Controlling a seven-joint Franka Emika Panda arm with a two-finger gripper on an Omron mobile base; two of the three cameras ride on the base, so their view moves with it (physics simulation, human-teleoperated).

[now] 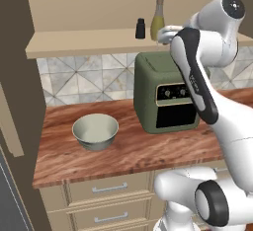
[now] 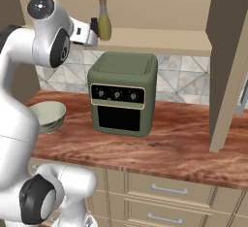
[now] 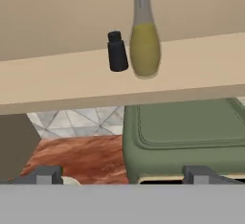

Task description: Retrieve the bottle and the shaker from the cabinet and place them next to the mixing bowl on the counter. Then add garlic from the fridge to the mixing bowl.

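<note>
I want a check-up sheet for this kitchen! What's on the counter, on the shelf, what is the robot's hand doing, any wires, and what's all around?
Surface: wooden counter, nothing spilled.
Job's things: bottle and small black shaker stand upright side by side on the cabinet shelf; bowl on the counter, nothing seen inside.
Clutter: green oven right of the bowl.
End effector: open, holding nothing, facing the shelf, short of the bottle.
Cables: nothing seen.
Surroundings: tiled wall, drawers below.
</note>
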